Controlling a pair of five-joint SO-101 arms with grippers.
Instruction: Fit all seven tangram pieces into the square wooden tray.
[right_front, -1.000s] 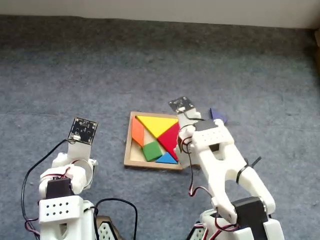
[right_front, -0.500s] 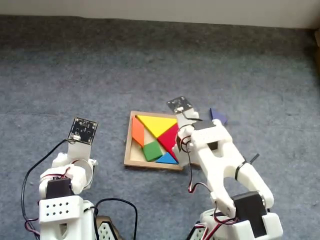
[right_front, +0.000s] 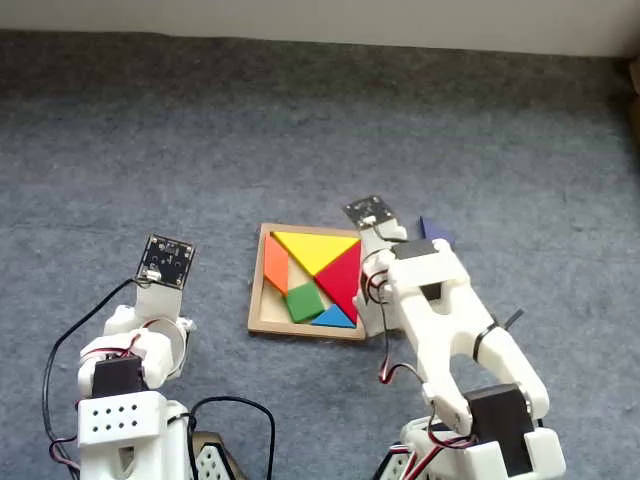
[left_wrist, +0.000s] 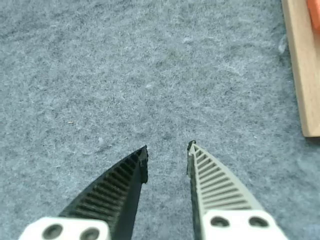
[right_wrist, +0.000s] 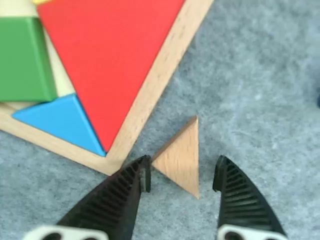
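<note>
**Tangram tray holds five pieces; right pincer lines up on a sixth**

Tangram work centres on the tray (right_front: 256, 300), which sits mid-counter (right_front: 120, 130) on the grey covering. It holds a yellow triangle (right_front: 315, 250) at its 12 o'clock side, a red triangle (right_front: 343, 278) at 3 o'clock, an orange piece (right_front: 275, 265) at 9 o'clock, a green square (right_front: 303, 302) near 6 o'clock and a blue triangle (right_front: 333, 317) at 5 o'clock. The floor at its 7 o'clock corner is bare.

Two pieces lie outside. A dark blue piece (right_front: 436, 231) rests on the counter at about 2 o'clock from the tray, apart from it. A wooden triangle (right_wrist: 181, 157) lies flat just beside the tray's 5 o'clock corner, not touching the rim.

Over the last second the right arm has nudged its wrist a little toward 9 o'clock and then back toward 3 o'clock. The right pincer (right_wrist: 182, 175) now stands open with one fingertip on either side of the wooden triangle and nothing gripped. That reads as a final alignment before closing on it. The pieces in the tray have not moved.

The left pincer (left_wrist: 168, 148) has stayed put at the tray's 9 o'clock side, open and empty over bare counter.

By my count, two placements remain.
</note>
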